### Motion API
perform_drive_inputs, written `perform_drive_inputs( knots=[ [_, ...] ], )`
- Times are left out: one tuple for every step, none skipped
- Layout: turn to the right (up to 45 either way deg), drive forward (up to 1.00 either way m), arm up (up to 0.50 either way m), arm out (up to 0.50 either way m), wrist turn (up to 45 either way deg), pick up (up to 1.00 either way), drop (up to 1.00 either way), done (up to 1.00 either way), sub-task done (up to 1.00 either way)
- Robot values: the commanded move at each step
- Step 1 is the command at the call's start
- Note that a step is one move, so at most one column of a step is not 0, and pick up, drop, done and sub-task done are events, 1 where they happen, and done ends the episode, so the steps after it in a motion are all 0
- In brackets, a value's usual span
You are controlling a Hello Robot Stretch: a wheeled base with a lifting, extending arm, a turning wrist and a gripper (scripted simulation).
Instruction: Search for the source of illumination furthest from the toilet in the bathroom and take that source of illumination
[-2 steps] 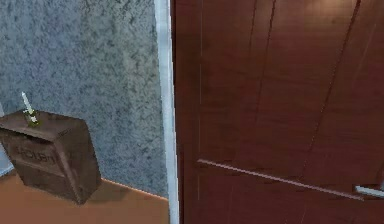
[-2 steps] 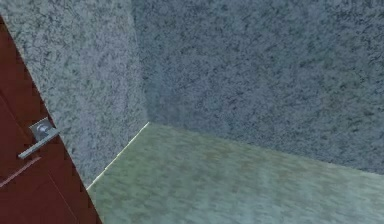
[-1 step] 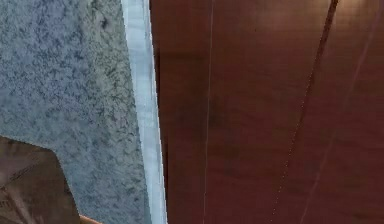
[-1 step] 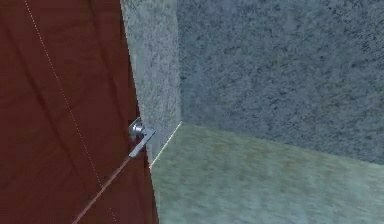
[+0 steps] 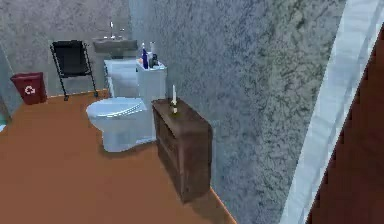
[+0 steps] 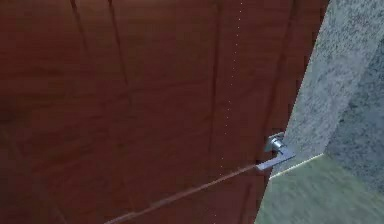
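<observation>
A white toilet (image 5: 122,118) stands against the speckled grey wall in the forward view, its tank (image 5: 136,78) carrying a blue bottle (image 5: 145,57) and other small items. Right beside the toilet is a dark wooden side cabinet (image 5: 183,146), and on its top stands a thin pale candle (image 5: 174,97) in a small holder. Farther back a grey sink (image 5: 115,45) hangs on the rear wall, with a small pale upright thing (image 5: 111,29) on it.
A black folding stand (image 5: 71,62) and a red waste bin (image 5: 29,89) sit at the back left. Brown floor (image 5: 60,170) lies open before the toilet. A reddish wooden door (image 6: 130,100) with a metal handle (image 6: 274,152) stands close in the arm side view, grey wall (image 6: 350,80) beside it.
</observation>
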Motion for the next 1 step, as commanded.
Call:
perform_drive_inputs(
  knots=[
    [-30.0,0.00,0.00,0.00,0.0,0.00,0.00,0.00,0.00]
  ],
)
